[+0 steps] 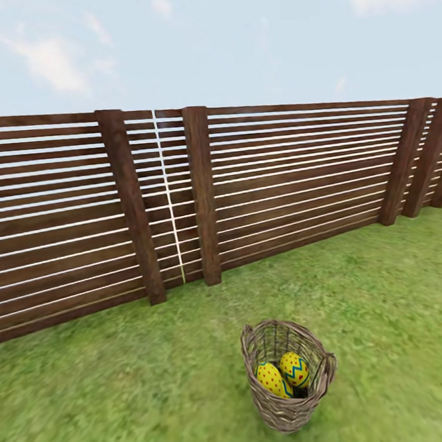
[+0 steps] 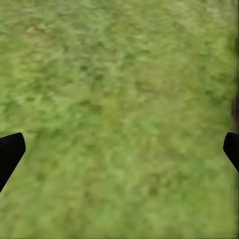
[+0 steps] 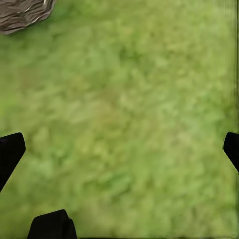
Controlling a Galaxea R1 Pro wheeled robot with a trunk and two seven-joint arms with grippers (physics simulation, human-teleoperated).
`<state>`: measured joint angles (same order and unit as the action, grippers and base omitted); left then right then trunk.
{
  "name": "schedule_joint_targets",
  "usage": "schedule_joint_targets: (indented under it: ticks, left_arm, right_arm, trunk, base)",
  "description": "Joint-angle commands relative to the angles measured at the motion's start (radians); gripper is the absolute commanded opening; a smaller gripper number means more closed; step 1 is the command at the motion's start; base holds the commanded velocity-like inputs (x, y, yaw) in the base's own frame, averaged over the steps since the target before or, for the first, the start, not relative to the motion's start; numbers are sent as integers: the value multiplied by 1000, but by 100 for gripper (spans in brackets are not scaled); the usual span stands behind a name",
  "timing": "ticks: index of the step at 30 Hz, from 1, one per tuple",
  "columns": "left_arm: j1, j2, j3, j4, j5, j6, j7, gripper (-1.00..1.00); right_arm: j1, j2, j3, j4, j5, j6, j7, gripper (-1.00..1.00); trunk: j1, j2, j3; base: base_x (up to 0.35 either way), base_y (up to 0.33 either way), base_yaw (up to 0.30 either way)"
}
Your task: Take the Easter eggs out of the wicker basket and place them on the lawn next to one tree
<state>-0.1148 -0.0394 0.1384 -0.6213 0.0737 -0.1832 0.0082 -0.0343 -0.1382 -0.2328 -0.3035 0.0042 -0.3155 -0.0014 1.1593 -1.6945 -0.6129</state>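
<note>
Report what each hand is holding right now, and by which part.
Nothing is held. The left hand and right hand are both open over bare lawn; the two eggs in sight lie in the basket.

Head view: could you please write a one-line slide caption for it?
Wicker basket holding two visible eggs on the lawn before a slatted wooden fence.

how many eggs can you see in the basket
2. One egg lies at the left inside the basket, the other egg beside it at the right. A third may be hidden behind the wall.
</note>
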Motion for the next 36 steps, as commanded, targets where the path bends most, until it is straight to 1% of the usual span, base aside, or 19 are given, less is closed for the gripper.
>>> schedule_joint_targets:
  ticks: [1, 18, 36]
  left_arm:
    - [0, 0, 1, 0, 8, -2, 0, 100]
    - [0, 0, 1, 0, 8, -2, 0, 100]
    - [0, -1, -1, 2, 9, -5, 0, 100]
  right_arm:
    - [-1, 0, -2, 1, 0, -4, 0, 100]
    - [-1, 0, -2, 1, 0, -4, 0, 100]
    - [-1, 0, 3, 1, 5, -1, 0, 100]
  trunk:
    - [0, 0, -1]
    - [0, 0, -1]
    - [0, 0, -1]
  base:
    - [0, 0, -245]
    - [0, 0, -240]
    - [0, 0, -18]
